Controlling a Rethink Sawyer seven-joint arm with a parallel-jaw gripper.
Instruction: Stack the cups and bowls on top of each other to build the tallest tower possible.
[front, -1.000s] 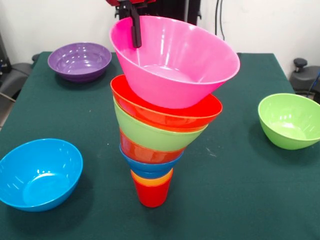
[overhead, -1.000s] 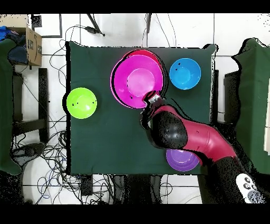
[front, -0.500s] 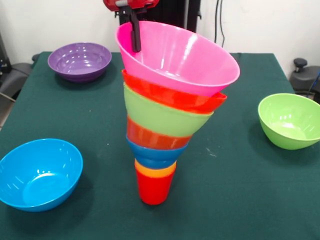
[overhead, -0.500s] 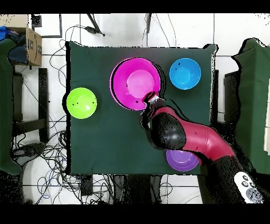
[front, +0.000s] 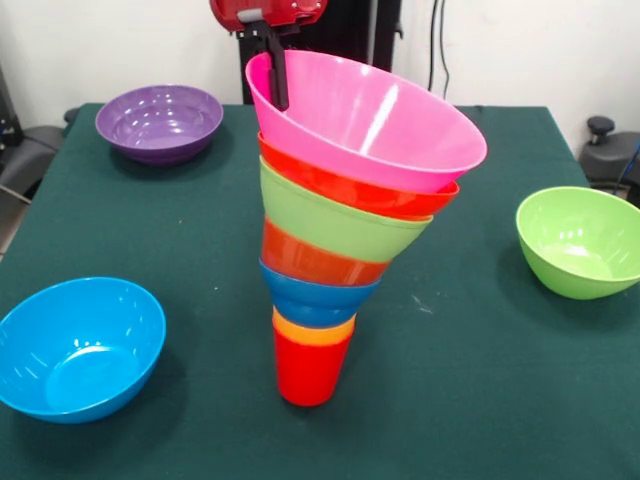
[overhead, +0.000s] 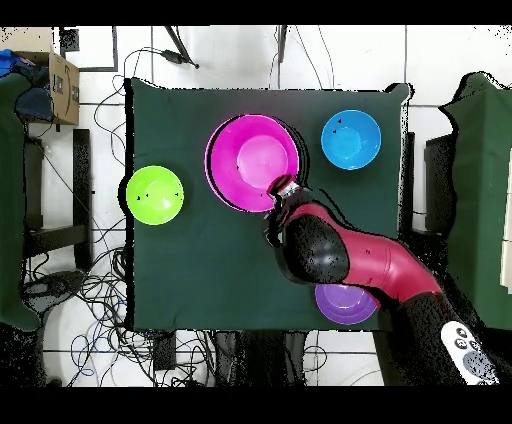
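Note:
The tower (front: 322, 262) stands mid-table on a red cup (front: 308, 372). Above it nest an orange cup (front: 314, 330), a small blue bowl (front: 318, 297), a small orange-red bowl (front: 312, 260), a lime green bowl (front: 330, 222) and a large orange-red bowl (front: 350, 190). The large pink bowl (front: 385, 120) (overhead: 252, 160) sits on top, tilted, its mouth facing the front-right of the front view. My gripper (front: 273, 75) (overhead: 284, 188) is shut on the pink bowl's far-left rim, one black finger inside the bowl.
Three loose bowls lie on the green table (front: 480, 380): a purple bowl (front: 160, 120) (overhead: 345, 302) at the far left, a light blue bowl (front: 75, 345) (overhead: 351, 139) at the near left, a second lime green bowl (front: 580, 240) (overhead: 155, 194) at the right.
The pink bowl has settled down into the large orange-red bowl. The gripper carried its rim slightly downward, and the stack still leans.

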